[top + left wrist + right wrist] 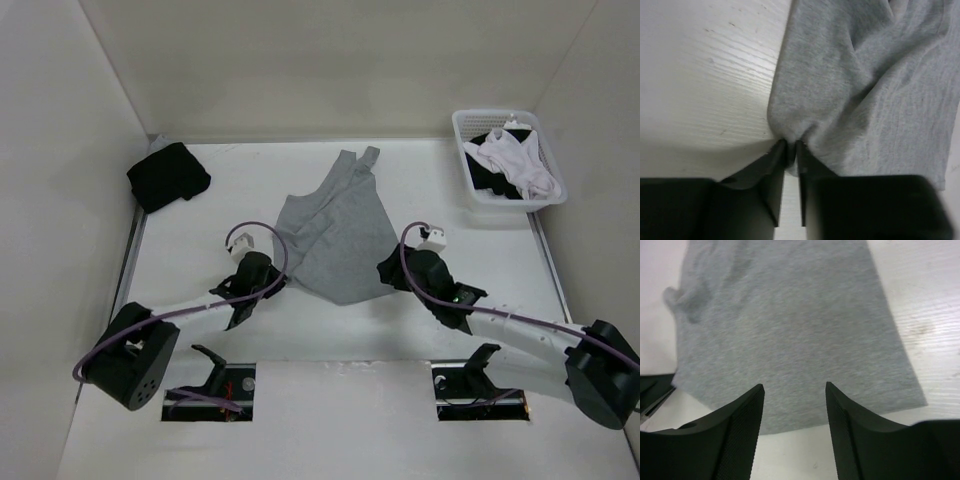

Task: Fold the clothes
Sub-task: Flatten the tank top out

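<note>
The clothes, a heather-grey garment (335, 235), lie partly folded and rumpled in the middle of the table, with two narrow ends pointing to the far side. My left gripper (272, 278) is at the garment's near-left edge. In the left wrist view its jaws (791, 145) are shut on a small pinch of the grey fabric (865, 90), which bunches at the tips. My right gripper (388, 270) is at the near-right edge. In the right wrist view it (794, 386) stands open just over the hem of the fabric (790, 315), with nothing between its fingers.
A black folded bundle (168, 176) lies at the far left of the table. A white basket (512, 204) at the far right holds white garments (520, 160) and something black. Walls enclose the table on three sides.
</note>
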